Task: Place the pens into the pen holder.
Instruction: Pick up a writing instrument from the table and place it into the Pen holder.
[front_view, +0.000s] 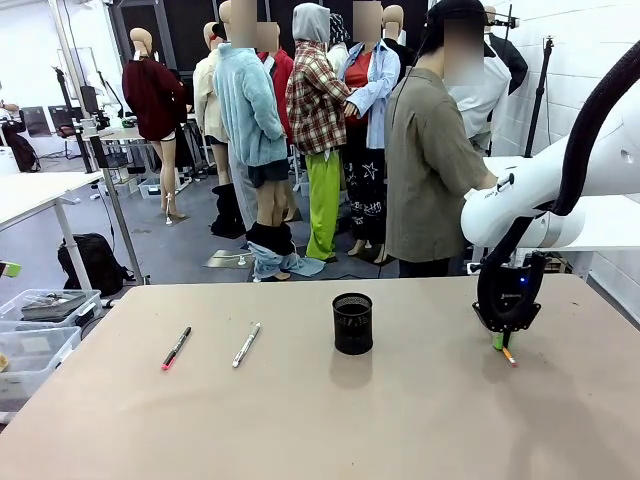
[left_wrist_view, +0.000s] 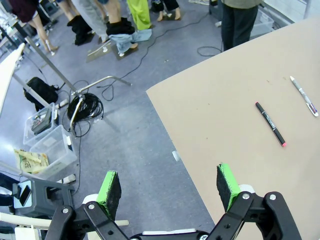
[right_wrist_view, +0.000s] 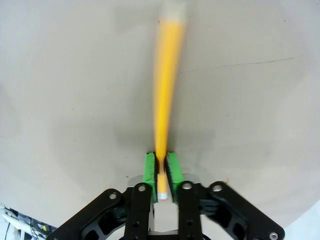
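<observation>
Bright, even indoor light from above. Soft shadow on the table before the holder. Crisp front view. Wide-angle bending at the left wrist view's edges. Heavy motion blur on the pencil in the right wrist view.

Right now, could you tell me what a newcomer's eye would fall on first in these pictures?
The right gripper stands out, its green pads shut on an orange pencil at the right of the table. The black mesh pen holder sits mid-table, with a black pen and a white pen lying to its left.
</observation>
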